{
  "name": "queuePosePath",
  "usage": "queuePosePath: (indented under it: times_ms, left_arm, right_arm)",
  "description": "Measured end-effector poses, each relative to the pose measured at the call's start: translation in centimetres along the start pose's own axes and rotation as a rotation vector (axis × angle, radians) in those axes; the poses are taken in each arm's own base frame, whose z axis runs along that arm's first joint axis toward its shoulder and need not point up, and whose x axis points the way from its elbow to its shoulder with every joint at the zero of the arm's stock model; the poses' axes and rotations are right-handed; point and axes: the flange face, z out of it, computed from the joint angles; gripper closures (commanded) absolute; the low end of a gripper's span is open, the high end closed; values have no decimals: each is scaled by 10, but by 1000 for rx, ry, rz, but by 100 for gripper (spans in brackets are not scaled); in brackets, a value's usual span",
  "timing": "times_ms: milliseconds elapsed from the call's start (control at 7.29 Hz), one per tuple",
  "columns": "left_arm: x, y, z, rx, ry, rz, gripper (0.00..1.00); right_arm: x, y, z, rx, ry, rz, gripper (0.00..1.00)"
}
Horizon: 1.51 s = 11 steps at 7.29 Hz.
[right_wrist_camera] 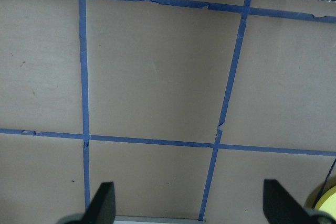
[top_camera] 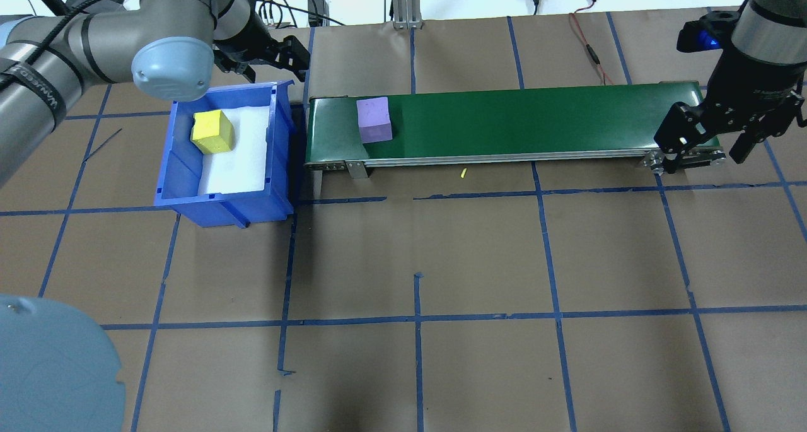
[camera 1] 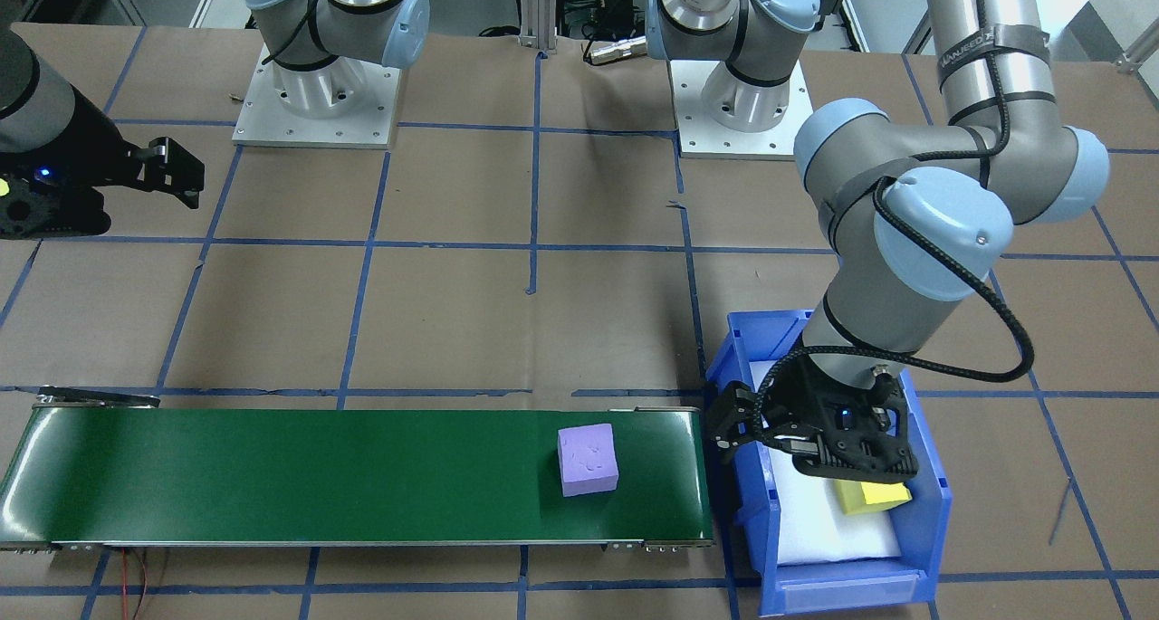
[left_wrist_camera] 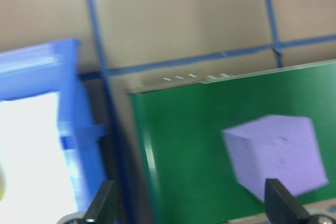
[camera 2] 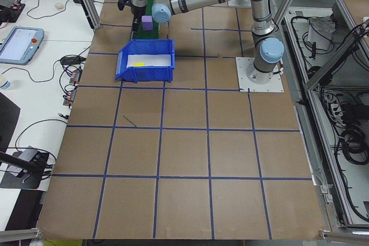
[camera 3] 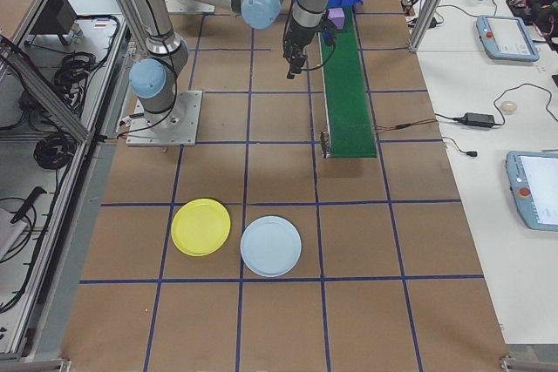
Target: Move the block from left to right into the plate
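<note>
Purple block (top_camera: 374,120) rides the belt (top_camera: 504,126) near the bin (top_camera: 183,186), both hands (camera 1: 738,425) (top_camera: 709,139) open and empty; mistimed pickup could drop it short of the plate (camera 3: 201,226).

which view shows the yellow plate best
The exterior right view: the whole yellow plate lies on the table beside a light blue plate, beyond the green conveyor's end. The right wrist view catches only a yellow sliver at its edge, likely its rim. The other views miss it.

A strap (camera 1: 991,48) on the left arm bears lettering, perhaps "WANGEDA".
</note>
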Motion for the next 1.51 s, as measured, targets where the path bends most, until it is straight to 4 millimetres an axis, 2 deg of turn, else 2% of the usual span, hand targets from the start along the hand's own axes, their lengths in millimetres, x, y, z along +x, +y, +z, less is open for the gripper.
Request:
queuePosePath:
  times_ms: [549, 961, 1098, 1235, 1510]
  left_arm:
    - [-45, -10, 1, 124, -91, -51, 2]
    - [-54, -6, 15, 155, -98, -63, 0]
    - [-56, -7, 13, 180, -102, -79, 0]
    - [-60, -8, 12, 197, -104, -150, 0]
    - [-69, -9, 22, 204, -122, -423, 0]
  right_arm:
    - [0, 0, 0, 0, 1, 1, 0]
    - [0, 0, 0, 0, 1, 0, 0]
    - [0, 0, 0, 0, 1, 0, 0]
    - [0, 0, 0, 0, 1, -1, 0]
    - [0, 0, 0, 0, 1, -5, 0]
